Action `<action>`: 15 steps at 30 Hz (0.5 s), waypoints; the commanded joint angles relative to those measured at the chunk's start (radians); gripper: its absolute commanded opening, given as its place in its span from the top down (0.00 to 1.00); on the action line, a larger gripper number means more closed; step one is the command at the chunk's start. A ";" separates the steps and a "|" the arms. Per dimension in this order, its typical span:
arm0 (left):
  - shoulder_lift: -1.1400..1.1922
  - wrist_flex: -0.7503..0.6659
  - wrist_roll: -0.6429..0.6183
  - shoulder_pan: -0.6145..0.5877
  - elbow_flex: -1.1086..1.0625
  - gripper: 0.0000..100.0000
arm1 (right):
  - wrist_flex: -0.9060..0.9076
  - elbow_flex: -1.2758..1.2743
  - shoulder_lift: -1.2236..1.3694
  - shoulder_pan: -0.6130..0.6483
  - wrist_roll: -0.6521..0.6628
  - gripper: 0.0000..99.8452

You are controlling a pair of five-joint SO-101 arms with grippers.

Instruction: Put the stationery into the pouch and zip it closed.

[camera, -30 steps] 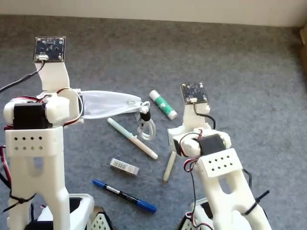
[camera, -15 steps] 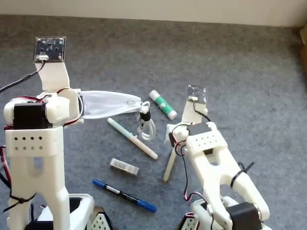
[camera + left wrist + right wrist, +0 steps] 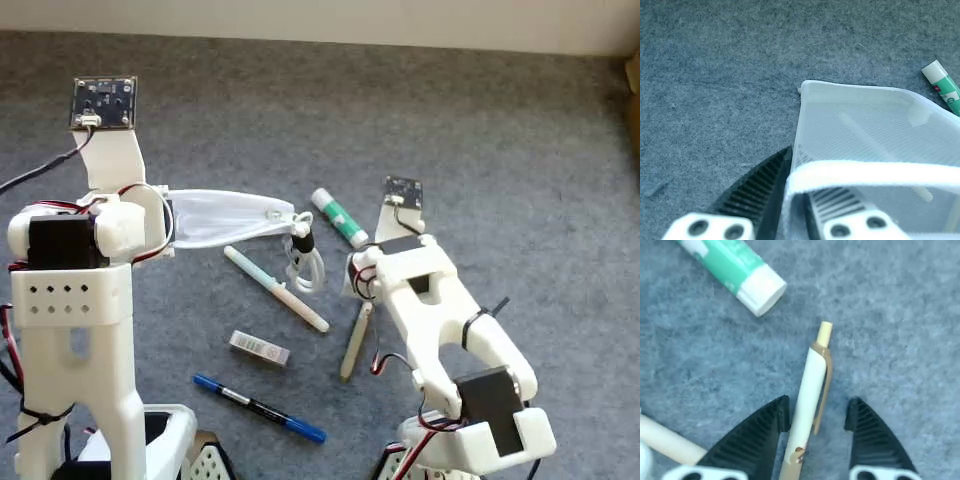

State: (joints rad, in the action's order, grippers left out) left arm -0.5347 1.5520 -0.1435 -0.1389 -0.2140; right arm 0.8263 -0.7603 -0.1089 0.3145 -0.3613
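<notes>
My left gripper (image 3: 795, 195) is shut on the edge of the white mesh pouch (image 3: 865, 140), holding it off the grey carpet (image 3: 220, 218). The pouch's zipper pull and cord loop (image 3: 305, 258) hang at its far end. My right gripper (image 3: 819, 407) is open and low, one jaw on each side of a cream pen (image 3: 807, 390) that lies flat on the carpet. From above, that pen (image 3: 352, 345) sticks out from under the right arm (image 3: 420, 290). A green and white glue stick (image 3: 340, 218) lies just beyond it, apart from the jaws (image 3: 735, 265).
A pale green and cream pen (image 3: 275, 288) lies under the pouch's tip. Nearer the arm bases are a small wrapped eraser (image 3: 259, 348) and a blue pen (image 3: 260, 408). Grey carpet (image 3: 520, 150) stretches to the right and far side.
The right arm has swung forward and down, bringing its gripper over the cream pen. The left arm and pouch have stayed still.
</notes>
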 commanded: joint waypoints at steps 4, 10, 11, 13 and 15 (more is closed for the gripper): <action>0.013 -0.005 -0.009 -0.008 -0.015 0.99 | -0.015 0.050 -0.010 -0.001 -0.006 0.96; 0.013 -0.005 -0.009 -0.008 -0.015 0.99 | 0.035 0.053 -0.013 0.001 0.002 0.97; 0.013 -0.005 -0.008 -0.008 -0.015 0.99 | 0.054 0.064 -0.021 0.005 0.021 0.97; 0.013 -0.005 -0.008 -0.008 -0.015 0.99 | 0.101 0.079 -0.054 0.005 0.064 0.97; 0.013 -0.005 -0.008 -0.008 -0.015 0.99 | 0.133 0.082 -0.102 0.004 0.074 0.97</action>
State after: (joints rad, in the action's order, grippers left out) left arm -0.5347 1.5520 -0.1435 -0.1389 -0.2140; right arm 0.9091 -0.7373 -0.1135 0.3176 -0.3214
